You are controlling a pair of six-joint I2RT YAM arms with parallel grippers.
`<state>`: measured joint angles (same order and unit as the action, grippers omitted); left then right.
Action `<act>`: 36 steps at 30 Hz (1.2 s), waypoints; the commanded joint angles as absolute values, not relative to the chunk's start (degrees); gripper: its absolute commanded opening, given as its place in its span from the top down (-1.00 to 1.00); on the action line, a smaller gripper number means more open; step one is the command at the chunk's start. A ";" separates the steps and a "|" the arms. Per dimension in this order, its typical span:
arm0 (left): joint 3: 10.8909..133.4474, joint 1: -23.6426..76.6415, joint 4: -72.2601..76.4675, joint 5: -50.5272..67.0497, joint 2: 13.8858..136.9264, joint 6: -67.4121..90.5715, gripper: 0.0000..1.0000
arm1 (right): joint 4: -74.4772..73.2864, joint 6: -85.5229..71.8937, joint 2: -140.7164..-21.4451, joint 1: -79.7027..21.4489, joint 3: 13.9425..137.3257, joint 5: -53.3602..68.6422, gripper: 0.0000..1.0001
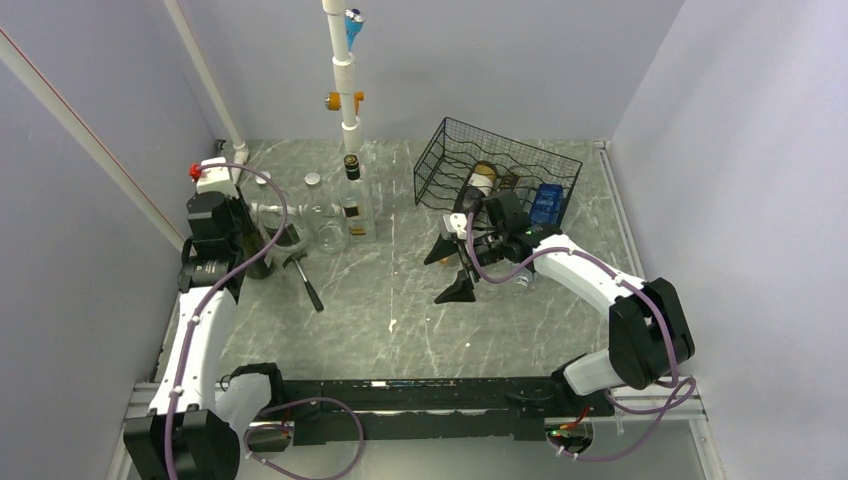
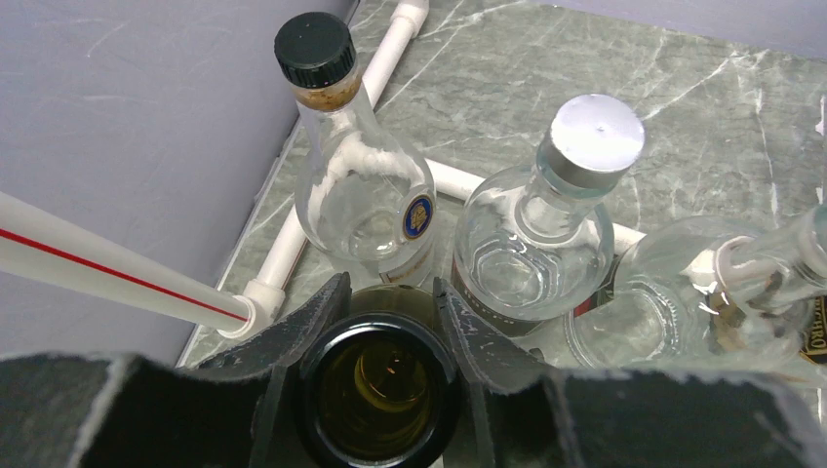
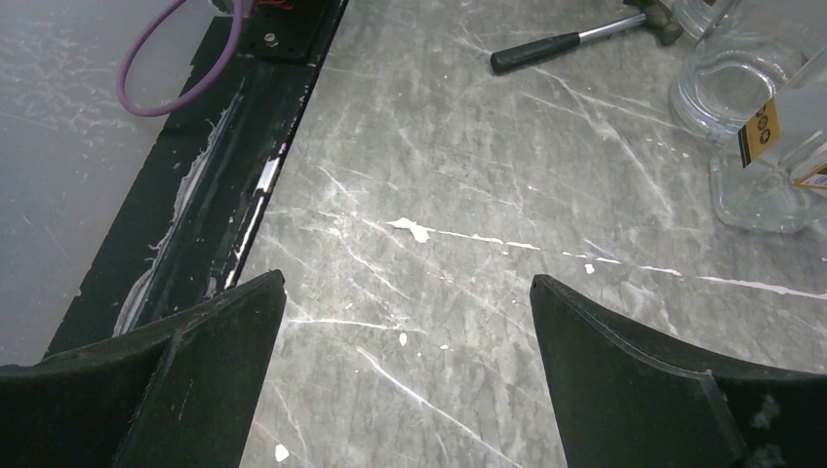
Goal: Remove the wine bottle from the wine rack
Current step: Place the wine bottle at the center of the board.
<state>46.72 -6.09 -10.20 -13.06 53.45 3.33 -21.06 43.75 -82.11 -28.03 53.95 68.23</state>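
Note:
A dark green wine bottle [image 2: 380,390] stands upright at the table's far left, off the wine rack. My left gripper [image 2: 390,283] is shut on its neck, and the open mouth shows between the fingers. In the top view that gripper [image 1: 232,211] hides most of the bottle. The black wire wine rack [image 1: 440,165] sits at the back right, with a pale-ended bottle [image 1: 483,178] and a blue item [image 1: 546,204] lying in it. My right gripper [image 1: 450,270] hangs open just in front of the rack, with only bare table between its fingers [image 3: 407,281].
Clear glass bottles [image 2: 546,234] crowd against the green one, among them a black-capped one [image 2: 361,166]. A tall labelled bottle [image 1: 355,200] stands nearby. A hammer [image 1: 305,275] lies close by. A white pipe frame [image 1: 345,80] rises at the back. A black rail [image 3: 244,166] runs along the near edge.

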 commanded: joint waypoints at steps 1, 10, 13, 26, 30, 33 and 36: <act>47.66 -7.21 -1.65 -13.02 53.87 4.35 1.00 | -21.34 45.69 -80.71 -27.60 54.49 71.00 -0.99; 48.18 -7.81 -3.31 -14.90 55.93 6.06 0.06 | -21.80 46.20 -80.98 -27.55 54.59 71.06 -0.99; 48.82 -7.90 -4.56 -15.30 56.33 6.69 -0.23 | -22.04 46.32 -80.97 -27.53 54.67 71.10 -0.99; 52.13 -8.00 -9.71 -14.33 53.70 9.07 -0.85 | -22.90 47.02 -81.07 -27.51 55.01 71.15 -0.99; 52.90 -8.00 -12.15 -13.85 52.28 9.78 -0.99 | -23.20 47.33 -81.03 -27.41 55.11 71.11 -0.99; 53.21 -8.00 -13.63 -12.40 51.01 10.22 -0.99 | -23.37 47.42 -81.03 -27.28 55.11 71.16 -0.99; 53.55 -7.93 -15.13 -10.96 49.62 10.90 -0.99 | -23.55 47.55 -80.89 -27.25 55.19 71.25 -0.99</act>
<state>50.83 -7.75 -13.08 -13.43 52.03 9.19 -23.57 45.56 -82.11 -27.66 53.95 68.29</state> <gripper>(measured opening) 0.994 0.994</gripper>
